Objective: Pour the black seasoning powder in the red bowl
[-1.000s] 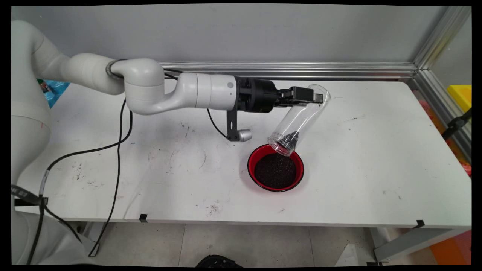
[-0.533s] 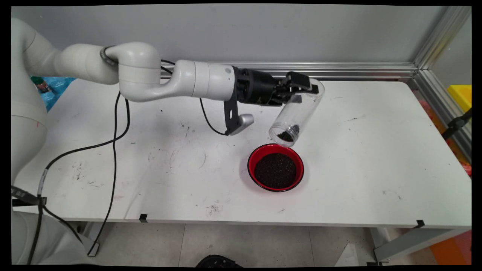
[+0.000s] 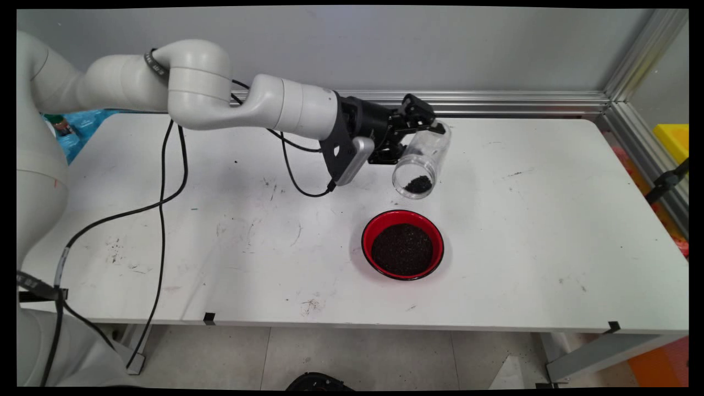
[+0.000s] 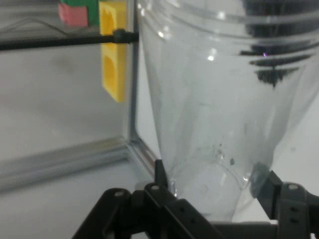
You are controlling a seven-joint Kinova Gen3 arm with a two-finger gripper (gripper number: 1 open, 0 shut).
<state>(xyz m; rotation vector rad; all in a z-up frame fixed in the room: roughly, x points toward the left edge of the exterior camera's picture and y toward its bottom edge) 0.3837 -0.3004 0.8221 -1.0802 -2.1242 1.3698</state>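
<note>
My gripper (image 3: 426, 132) is shut on a clear plastic jar (image 3: 421, 162), held in the air above the table's back middle. The jar tilts with its open mouth toward the camera and a small heap of dark grains (image 3: 418, 184) lies near the mouth. Below and in front of it a red bowl (image 3: 402, 250) full of the same dark grains stands on the white table (image 3: 550, 231). In the hand view the jar (image 4: 219, 99) fills the right side, its base clamped between my fingers (image 4: 162, 174), the gripper (image 4: 212, 186) at the bottom.
An aluminium rail (image 3: 495, 102) runs along the table's back edge and up the right side. A yellow block (image 3: 674, 140) sits beyond the right rail; it shows as a yellow block (image 4: 112, 47) in the hand view. Black cables (image 3: 165, 187) hang from the arm at left.
The jar has moved back from the bowl's rim and turned from pouring downward to a flatter tilt. The remaining grains slid back inside the mouth. The arm moved back.
</note>
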